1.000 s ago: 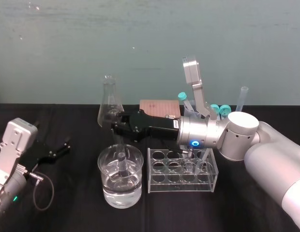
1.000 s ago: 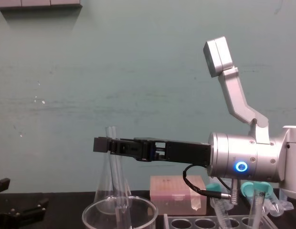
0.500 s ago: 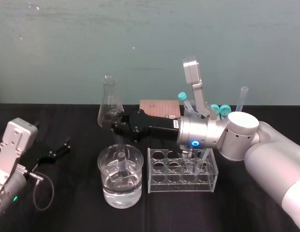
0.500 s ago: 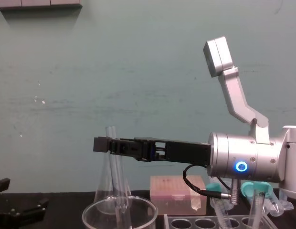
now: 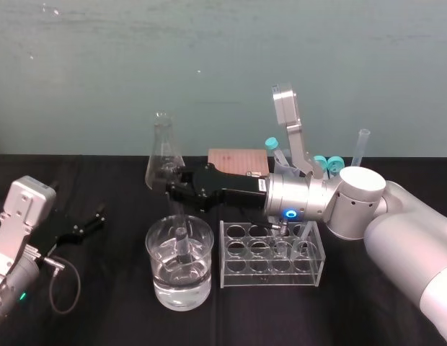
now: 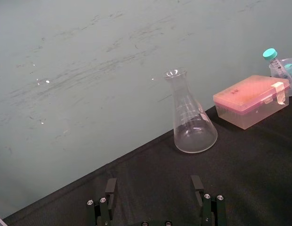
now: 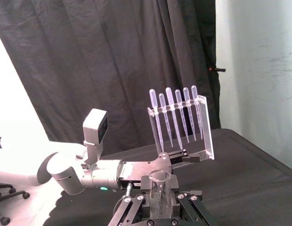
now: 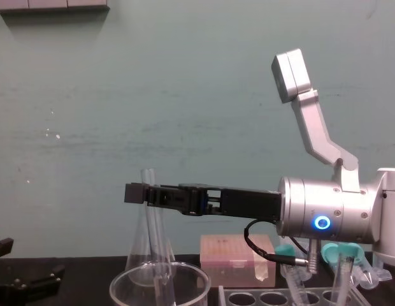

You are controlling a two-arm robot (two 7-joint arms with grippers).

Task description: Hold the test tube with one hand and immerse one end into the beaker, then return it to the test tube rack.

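Nothing has shifted since half a second ago. Right end effector (image 5: 173, 189) is clamped on the test tube (image 8: 155, 245), which hangs directly below it into the beaker (image 5: 198, 285); the submerged tip is indistinct. Left end effector (image 5: 94, 220) is parked, jaws apart.

The right gripper (image 7: 161, 203) clamps the tube (image 7: 159, 184), which stands upright with its open mouth uppermost. Beyond the tube, the left gripper (image 7: 183, 156) hangs low over the black table (image 7: 245, 179). Farther beyond the tube, a clear stand (image 7: 206, 134) holds six pipettes (image 7: 174, 117), bulbs up. A black curtain (image 7: 89, 61) hangs behind the stand.
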